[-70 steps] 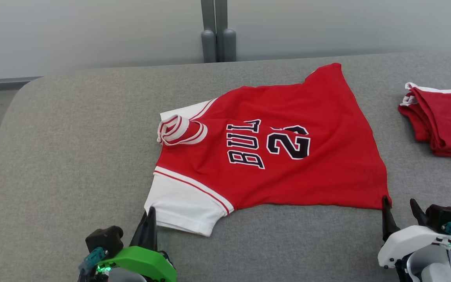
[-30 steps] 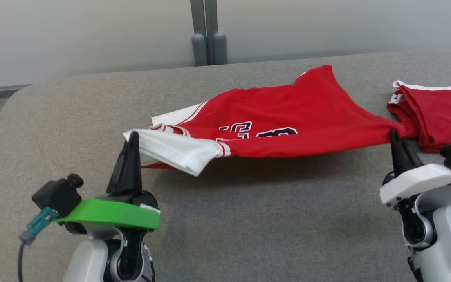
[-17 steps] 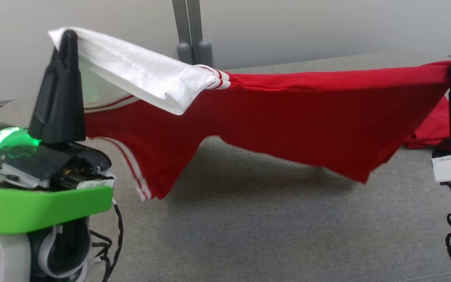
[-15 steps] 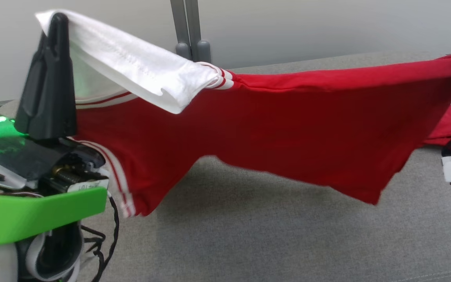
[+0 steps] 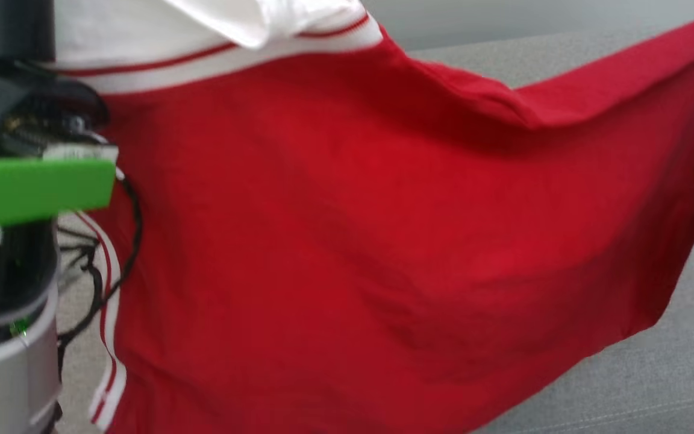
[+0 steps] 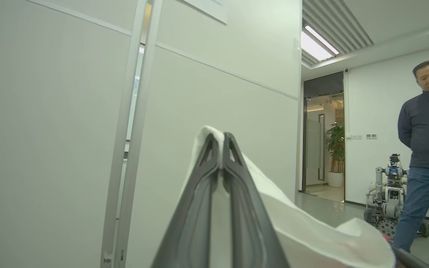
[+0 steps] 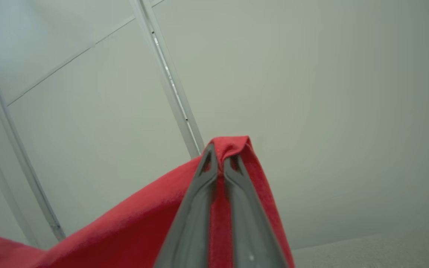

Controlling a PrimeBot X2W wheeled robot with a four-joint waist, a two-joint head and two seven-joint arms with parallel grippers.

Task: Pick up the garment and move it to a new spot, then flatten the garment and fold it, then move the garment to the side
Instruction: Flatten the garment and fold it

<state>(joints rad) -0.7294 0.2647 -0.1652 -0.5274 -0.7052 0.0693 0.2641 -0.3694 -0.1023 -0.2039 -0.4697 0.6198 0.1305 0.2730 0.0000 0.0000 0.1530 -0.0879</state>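
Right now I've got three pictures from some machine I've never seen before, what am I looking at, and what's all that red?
This is a wheeled robot with two arms, each ending in a two-fingered gripper. One picture comes from a camera on its head, the other two from cameras on its wrists. The red is a garment, held up above a grey surface. The left gripper is shut on its white sleeve, the right gripper on a red edge. A person stands in the background.
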